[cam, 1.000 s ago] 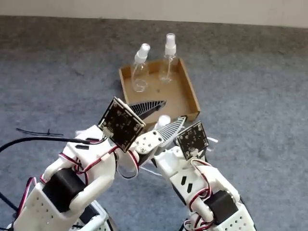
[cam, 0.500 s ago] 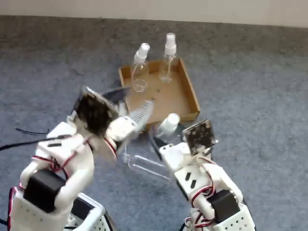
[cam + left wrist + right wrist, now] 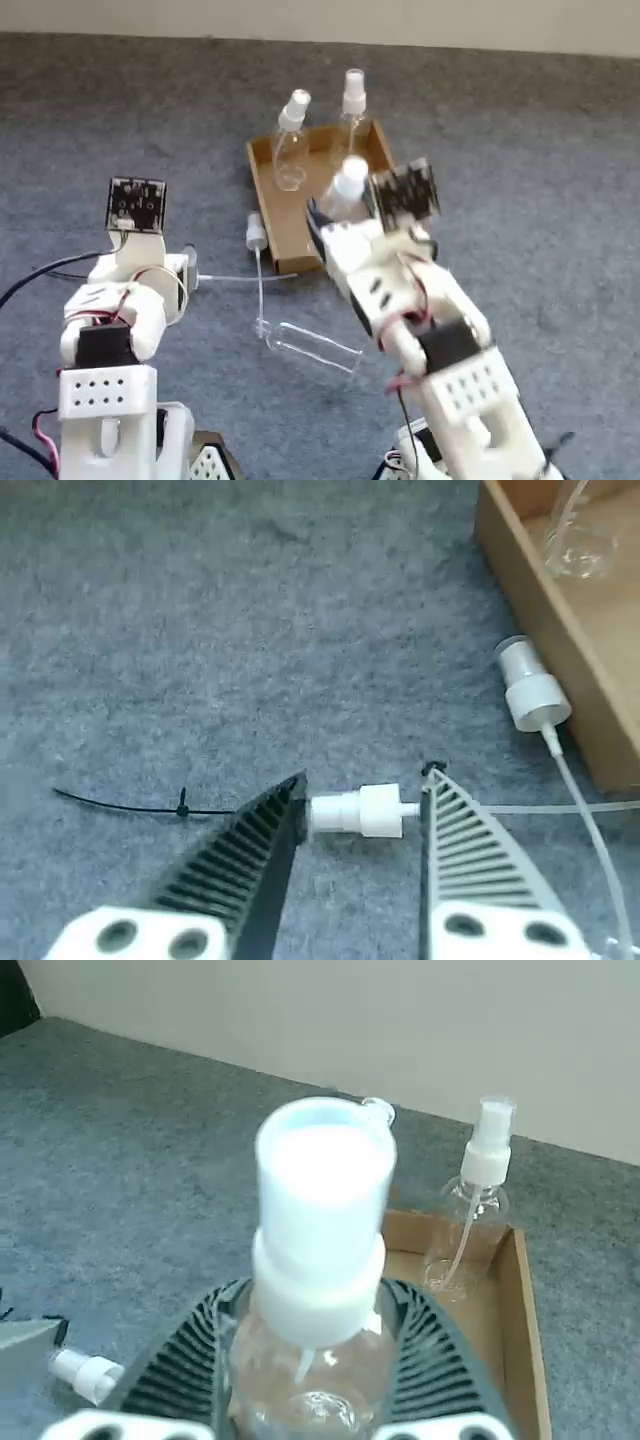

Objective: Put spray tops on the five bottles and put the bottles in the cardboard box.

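My right gripper (image 3: 310, 1365) is shut on a clear bottle (image 3: 305, 1360) with a white spray top (image 3: 322, 1190), held upright over the near part of the cardboard box (image 3: 395, 185). Two capped bottles stand at the box's far end, one (image 3: 290, 150) on the left and one (image 3: 350, 120) on the right. My left gripper (image 3: 365, 782) hangs low over the carpet, open, with a loose spray top (image 3: 360, 812) lying between its fingers. A second loose spray top (image 3: 257, 232) lies beside the box's left wall. An uncapped bottle (image 3: 312, 345) lies on its side on the carpet.
Grey carpet covers the whole work area. A thin black cable tie (image 3: 130, 805) lies on it near my left gripper. Long thin dip tubes (image 3: 262, 290) trail from both loose spray tops, one toward the lying bottle and the other toward the box's near corner. A pale wall runs along the far edge.
My left arm swung away from the box to the left and came down over a loose spray top. My right arm carried the capped bottle forward, over the box.
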